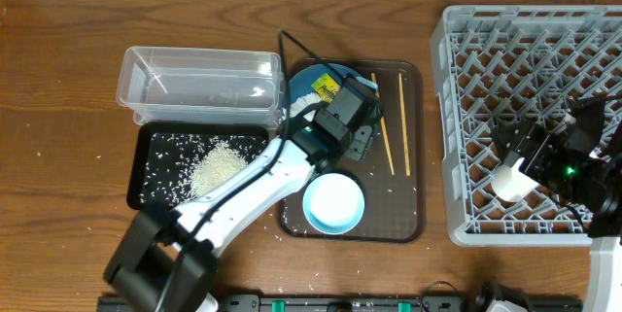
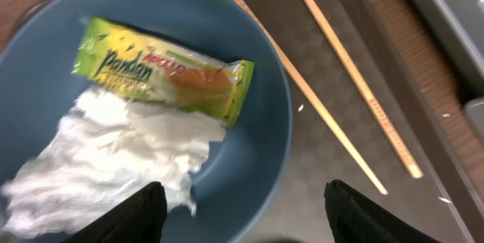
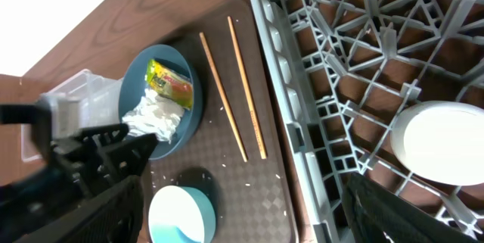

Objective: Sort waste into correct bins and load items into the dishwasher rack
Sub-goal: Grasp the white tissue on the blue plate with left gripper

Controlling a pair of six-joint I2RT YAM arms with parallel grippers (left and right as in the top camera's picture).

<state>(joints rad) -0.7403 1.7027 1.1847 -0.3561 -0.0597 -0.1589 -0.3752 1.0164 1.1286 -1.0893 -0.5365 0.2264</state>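
Since the crumpled tissue and the snack wrapper both lie on the blue plate, the left pincer hangs just over that plate's near rim, fingers apart and nothing between them. I judge it is placed to clear the waste so the plate can go to the rack. The wrapper touches the tissue's upper edge, so one grab might lift both.

Beside the plate, two chopsticks lie side by side on the brown tray, which also carries the white bowl. Further left on the surface sit the clear tub and the black tray, which holds a heap of rice.

Over the grey rack, the right pincer is likewise spread wide and grips nothing. A white cup sits in the rack just beside it.
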